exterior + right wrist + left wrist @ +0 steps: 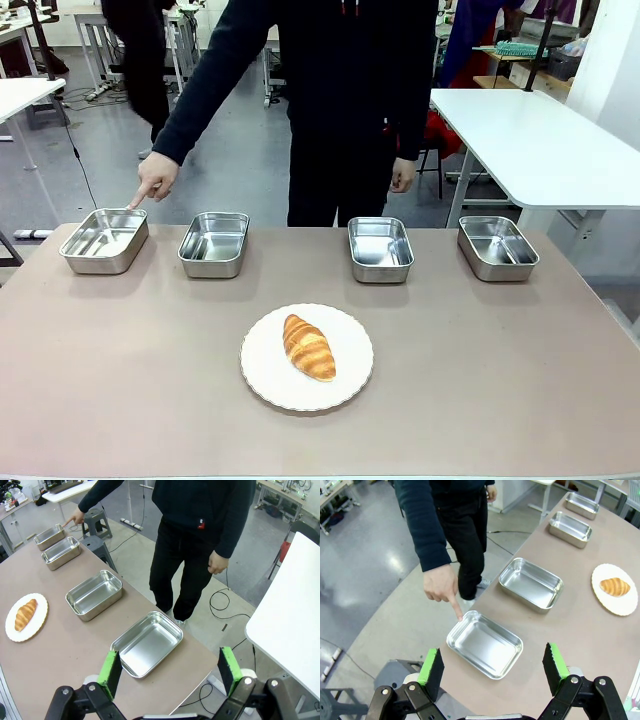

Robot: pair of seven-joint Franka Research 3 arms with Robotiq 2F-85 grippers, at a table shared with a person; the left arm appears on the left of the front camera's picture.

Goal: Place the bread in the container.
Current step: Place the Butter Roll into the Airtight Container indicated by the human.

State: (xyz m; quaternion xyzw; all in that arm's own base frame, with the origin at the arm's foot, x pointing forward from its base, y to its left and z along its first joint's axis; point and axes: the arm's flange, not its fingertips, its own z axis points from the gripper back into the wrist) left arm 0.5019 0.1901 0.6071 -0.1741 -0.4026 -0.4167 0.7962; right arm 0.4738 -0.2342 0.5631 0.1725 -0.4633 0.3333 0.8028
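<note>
The bread (309, 347), a golden-brown croissant, lies on a round white plate (262, 383) at the middle front of the table. Four steel trays stand in a row at the far edge. A person's finger (135, 203) touches the far rim of the leftmost container (103, 240). My left gripper (492, 660) hangs open and empty high above that container (484, 644), with the bread (615, 586) far to the right. My right gripper (169, 665) is open and empty above the tray (147, 644) at the other end of the row, with the bread (26, 614) far left.
Three more identical trays (214, 243) (380, 248) (497, 246) line the far edge. The person stands behind the table's middle with the other hand (403, 176) hanging down. A white table (540, 140) stands at the back right.
</note>
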